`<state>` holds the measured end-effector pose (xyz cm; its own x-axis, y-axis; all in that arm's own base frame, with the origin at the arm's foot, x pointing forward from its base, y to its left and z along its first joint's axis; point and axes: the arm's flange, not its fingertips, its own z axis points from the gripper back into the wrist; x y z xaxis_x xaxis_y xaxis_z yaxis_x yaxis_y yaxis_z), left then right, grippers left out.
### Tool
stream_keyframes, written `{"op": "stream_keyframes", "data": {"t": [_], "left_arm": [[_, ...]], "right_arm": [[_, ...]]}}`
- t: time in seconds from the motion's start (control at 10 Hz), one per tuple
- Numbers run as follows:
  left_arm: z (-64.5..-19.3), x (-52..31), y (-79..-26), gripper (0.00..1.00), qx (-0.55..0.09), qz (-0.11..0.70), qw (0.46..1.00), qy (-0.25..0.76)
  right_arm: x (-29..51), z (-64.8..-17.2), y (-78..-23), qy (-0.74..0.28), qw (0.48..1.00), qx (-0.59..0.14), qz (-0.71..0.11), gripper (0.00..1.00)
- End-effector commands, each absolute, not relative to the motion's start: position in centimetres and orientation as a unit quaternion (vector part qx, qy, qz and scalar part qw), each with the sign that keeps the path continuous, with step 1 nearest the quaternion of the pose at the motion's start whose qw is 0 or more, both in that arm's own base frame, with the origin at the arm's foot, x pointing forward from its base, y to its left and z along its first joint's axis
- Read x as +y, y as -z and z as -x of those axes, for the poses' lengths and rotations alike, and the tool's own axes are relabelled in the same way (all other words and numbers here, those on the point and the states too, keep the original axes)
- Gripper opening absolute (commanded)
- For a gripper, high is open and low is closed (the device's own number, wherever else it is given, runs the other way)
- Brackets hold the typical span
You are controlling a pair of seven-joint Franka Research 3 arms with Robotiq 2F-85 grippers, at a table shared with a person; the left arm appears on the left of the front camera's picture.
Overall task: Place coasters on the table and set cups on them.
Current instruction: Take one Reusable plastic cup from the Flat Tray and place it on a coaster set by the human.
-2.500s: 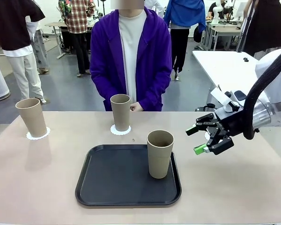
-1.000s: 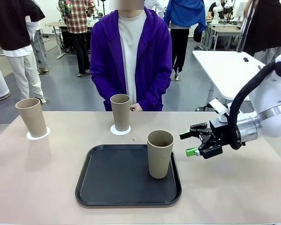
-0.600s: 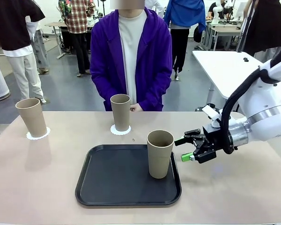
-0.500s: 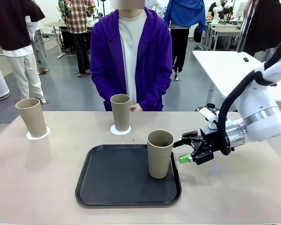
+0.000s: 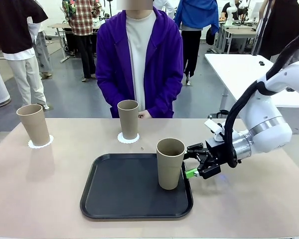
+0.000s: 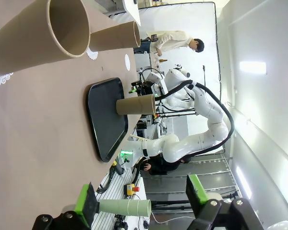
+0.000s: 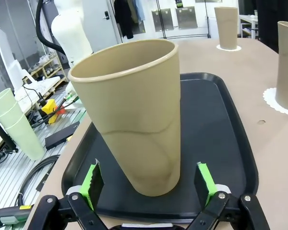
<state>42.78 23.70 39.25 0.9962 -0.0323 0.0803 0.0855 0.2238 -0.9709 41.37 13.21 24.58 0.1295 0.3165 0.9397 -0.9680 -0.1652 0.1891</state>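
While the big beige bench (image 5: 45, 194) stretches wide across the shot, the black tray (image 5: 119, 199) sits square in the middle of it, and on the tray's right side stands the last tan cup (image 5: 170, 163), upright and mouth open. Two more cups are already home: one at far left (image 5: 33, 124) on its lacy coaster (image 5: 40, 143), one at the far middle (image 5: 128, 119) on another coaster (image 5: 120, 138), right in front of the person in the purple hoodie (image 5: 139, 59). Now the right pincer (image 5: 195, 162) comes in side-on, jaws spread wide and holding nothing, just beside the cup; from the right wrist view the green pads (image 7: 92, 178) flank the cup's lower body, though whether either pad touches yet is hard to call. That cup looks light, stiff and matte, so it should grip well but tip easily; I'd take it low to mid wall, squeezing gently across the taper. Watch the tray's raised rim right under the pincer; lift clear before travelling. Plenty of open bench to the right. The left pincer (image 6: 141, 201) hangs back, jaws apart and empty.
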Motion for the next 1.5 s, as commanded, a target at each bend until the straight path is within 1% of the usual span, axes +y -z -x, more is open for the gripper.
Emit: {"op": "stream_keyframes", "data": {"t": [0.0, 0.5, 1.2, 1.4], "left_arm": [[-42.8, 23.7, -39.4, 1.00, -0.025, 0.622, 0.782, 0.036], [-42.8, 23.7, -39.4, 1.00, -0.025, 0.622, 0.782, 0.036], [-42.8, 23.7, -39.4, 1.00, -0.025, 0.622, 0.782, 0.036], [-42.8, 23.7, -39.4, 1.00, -0.025, 0.622, 0.782, 0.036]], "right_arm": [[13.9, -41.7, -24.2, -0.587, 0.542, -0.322, -0.508, 1.00], [15.9, -42.0, -24.2, -0.599, 0.512, -0.327, -0.522, 1.00], [19.4, -42.2, -24.0, -0.610, 0.496, -0.299, -0.540, 1.00], [19.7, -42.2, -24.0, -0.622, 0.480, -0.301, -0.540, 1.00]]}}
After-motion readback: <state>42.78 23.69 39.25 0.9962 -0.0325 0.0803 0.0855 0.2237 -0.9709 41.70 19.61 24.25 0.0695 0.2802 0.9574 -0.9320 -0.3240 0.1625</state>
